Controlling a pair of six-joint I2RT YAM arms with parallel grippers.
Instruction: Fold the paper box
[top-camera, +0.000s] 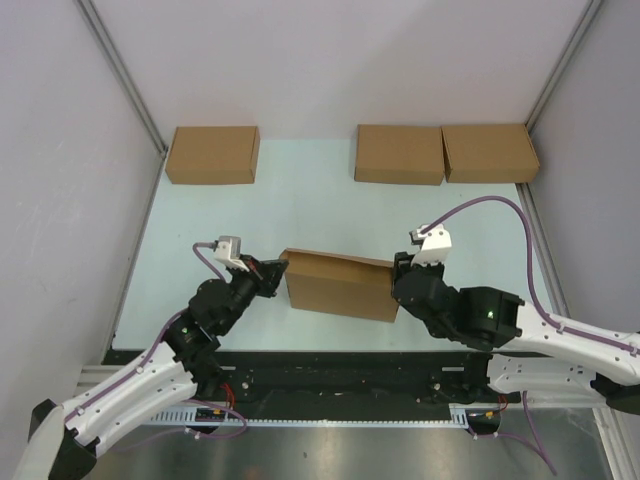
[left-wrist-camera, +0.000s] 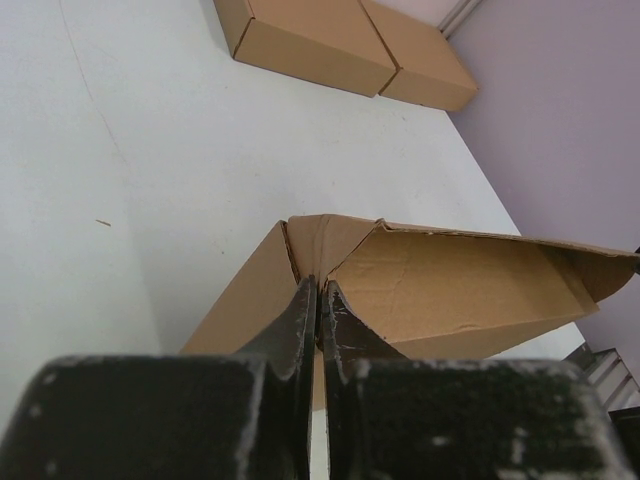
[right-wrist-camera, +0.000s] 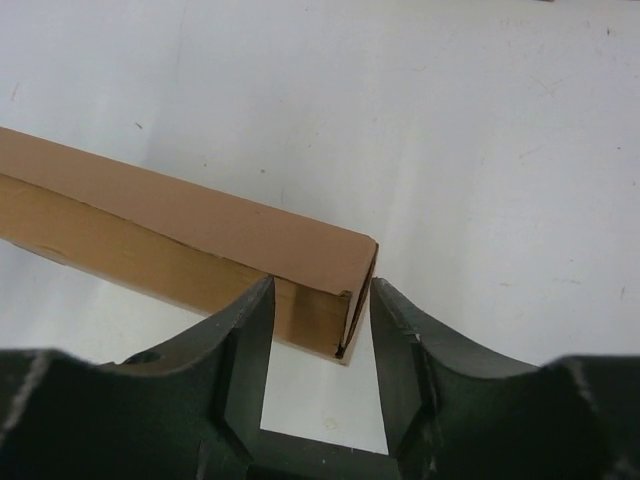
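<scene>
The paper box (top-camera: 340, 285) lies in the middle of the table as a shallow brown cardboard box, its lid sitting slightly raised. My left gripper (top-camera: 278, 267) is shut, its tips (left-wrist-camera: 320, 285) pressed against the folded corner at the left end of the paper box (left-wrist-camera: 450, 290), where the lid gapes. My right gripper (top-camera: 400, 272) is at the right end. It stands open (right-wrist-camera: 320, 300) astride the end corner of the paper box (right-wrist-camera: 200, 235), with one finger (right-wrist-camera: 255, 310) over the long side wall. The other finger (right-wrist-camera: 395, 310) is just clear of the end flap.
Three closed brown cardboard boxes stand along the back edge of the table (top-camera: 200, 230): one at the left (top-camera: 212, 154), two side by side at the right (top-camera: 400, 153) (top-camera: 490, 152). Grey walls and metal posts close in both sides.
</scene>
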